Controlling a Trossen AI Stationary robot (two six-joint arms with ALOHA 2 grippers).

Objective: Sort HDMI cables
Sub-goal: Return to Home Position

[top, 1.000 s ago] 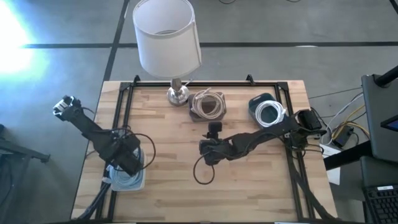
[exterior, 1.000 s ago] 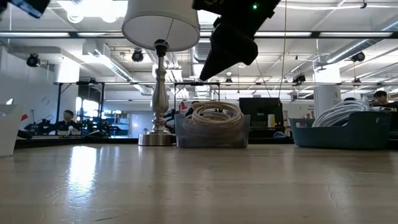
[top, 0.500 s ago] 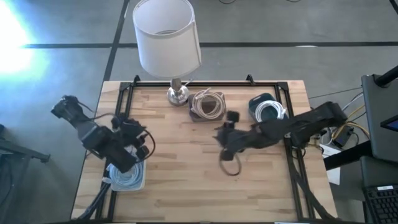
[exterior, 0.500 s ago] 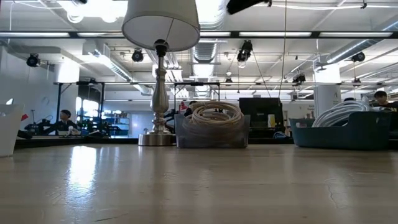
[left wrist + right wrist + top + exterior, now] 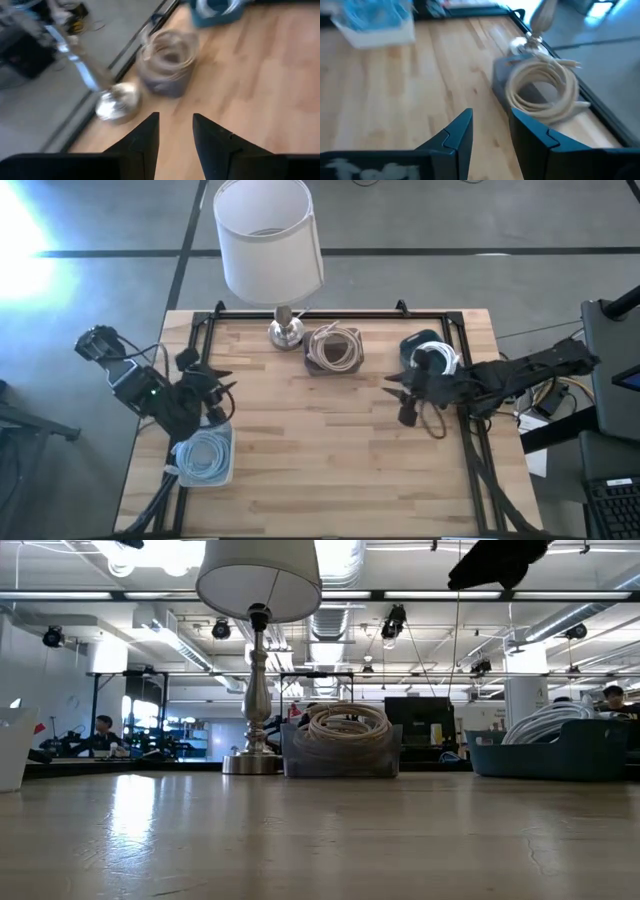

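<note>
The HDMI cables lie coiled in three containers. Light blue coils (image 5: 205, 457) rest in a white tray at the near left. Beige coils (image 5: 334, 348) sit in a brown box near the far edge. White coils (image 5: 434, 361) fill a dark blue bin at the far right. My left gripper (image 5: 221, 384) hovers open just beyond the white tray, raised above the table; nothing is between its fingers (image 5: 175, 120). My right gripper (image 5: 398, 393) hangs open over the table beside the blue bin, also with nothing between its fingers (image 5: 490, 117).
A table lamp (image 5: 269, 238) stands at the far edge, its metal base (image 5: 285, 332) next to the brown box. A black frame rail (image 5: 200, 340) runs round the wooden top. A loop of black arm wire (image 5: 436, 423) hangs under my right arm.
My left gripper has risen from the white tray and turned to point across the table toward the brown box, uncovering the light blue coils. My right gripper has risen and drawn back from the table's middle toward the right edge, beside the blue bin.
</note>
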